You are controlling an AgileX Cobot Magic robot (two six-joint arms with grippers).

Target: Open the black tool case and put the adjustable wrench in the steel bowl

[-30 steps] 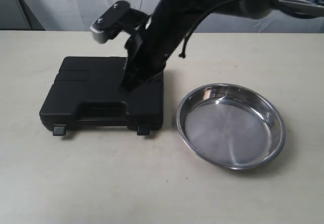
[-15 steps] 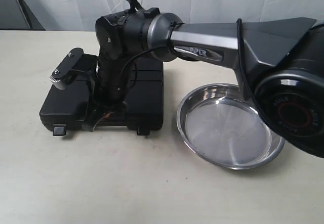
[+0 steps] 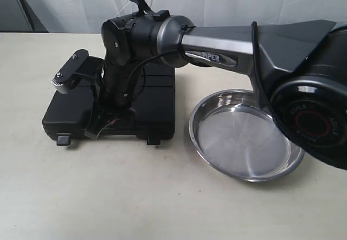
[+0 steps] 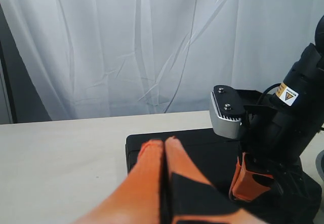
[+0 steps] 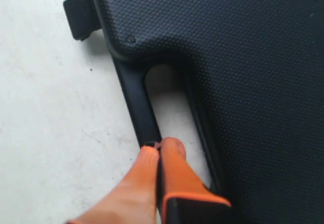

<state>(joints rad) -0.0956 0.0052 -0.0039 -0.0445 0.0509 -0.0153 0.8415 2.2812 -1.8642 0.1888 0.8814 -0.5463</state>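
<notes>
The black tool case [image 3: 154, 107] lies closed on the table, handle cutout [image 5: 169, 107] toward the front edge. My right arm reaches across it from the right. The right gripper [image 3: 98, 129] [image 5: 161, 145] is shut with nothing in it, over the thin handle bar [image 5: 136, 95]. The left gripper [image 4: 163, 142] is shut with nothing in it, hovering in front of the case [image 4: 202, 148] at its near side; it does not show in the exterior view. The steel bowl [image 3: 246, 134] sits empty to the right of the case. The adjustable wrench is hidden.
Two small latches [image 3: 64, 140] [image 3: 153, 140] stick out at the case's front edge. The right arm's silver wrist camera [image 3: 68, 77] hangs over the case's left part. A white curtain [image 4: 152, 47] backs the table. Bare tabletop [image 3: 162, 196] lies in front.
The right arm swung from behind the case down over its front, bringing the gripper to the handle. In the last half second it barely shifted. Case and bowl stayed put.
</notes>
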